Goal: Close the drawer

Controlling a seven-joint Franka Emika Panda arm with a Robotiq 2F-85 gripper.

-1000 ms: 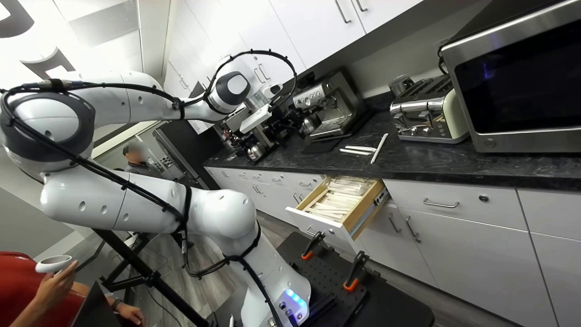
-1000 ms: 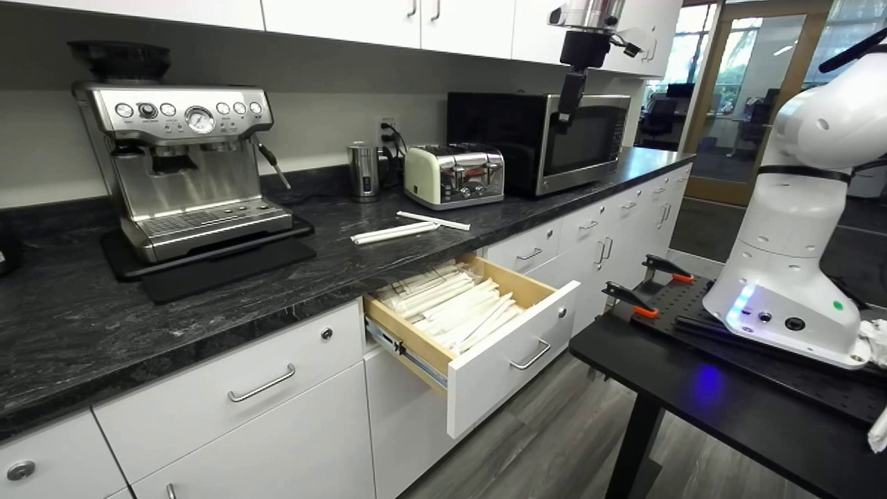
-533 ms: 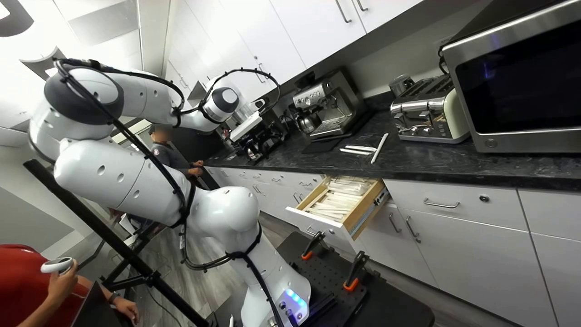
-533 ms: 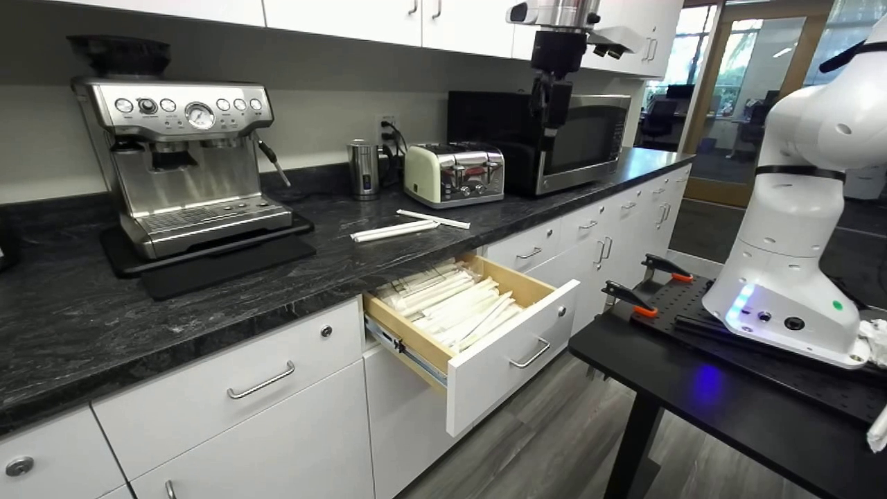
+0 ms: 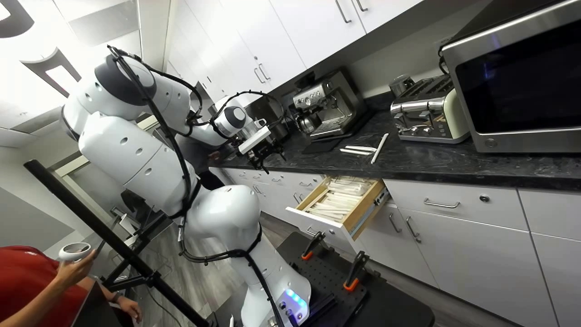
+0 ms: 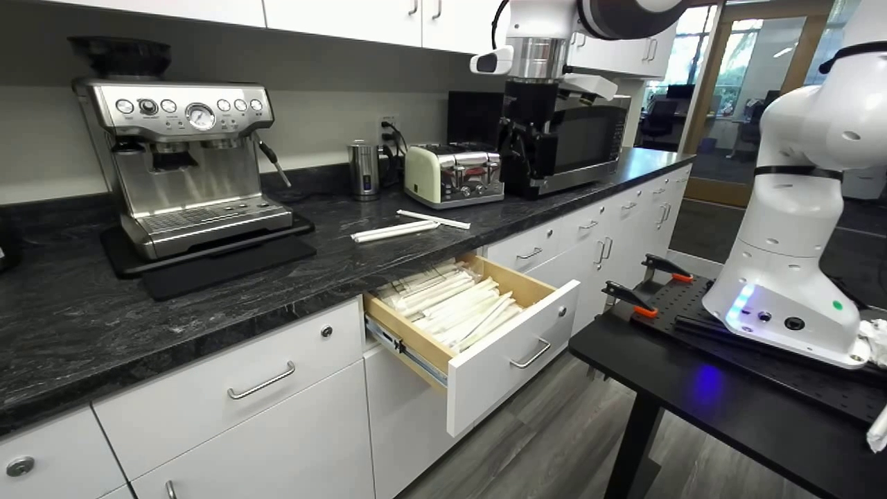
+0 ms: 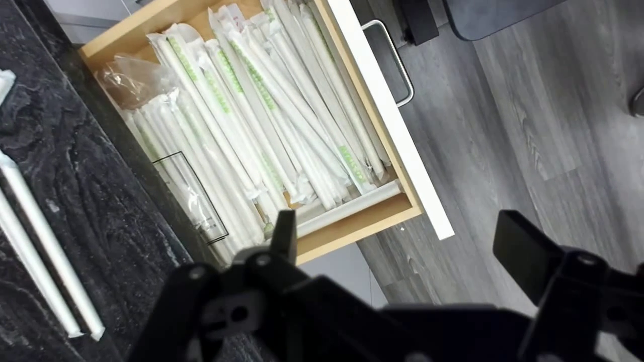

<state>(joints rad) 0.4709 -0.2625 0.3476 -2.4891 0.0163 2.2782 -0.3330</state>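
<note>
The drawer [image 6: 485, 374] stands open, heaped with wrapped straws [image 7: 261, 115]

Closest in the wrist view, the jaws are spread wide across the lower frame, grey floor [image 7: 478, 166] and the drawer's front corner showing through the gap. Then comes the drawer's pale wood box, upper middle, a clear bag [image 7: 181, 171] along its left side. In both exterior views the jaws hang apart from it. Farther back in an exterior view, three loose straws [image 6: 395, 232] lie mid-frame on the dark desk [image 6: 326, 291], a toaster [image 6: 454, 177] beyond.

The wrist view's edges crop the drawer [image 7: 393, 120] and white tubes [image 7: 50, 246] beside it; the gripper [image 7: 396, 229] hides part of the drawer's side.
</note>
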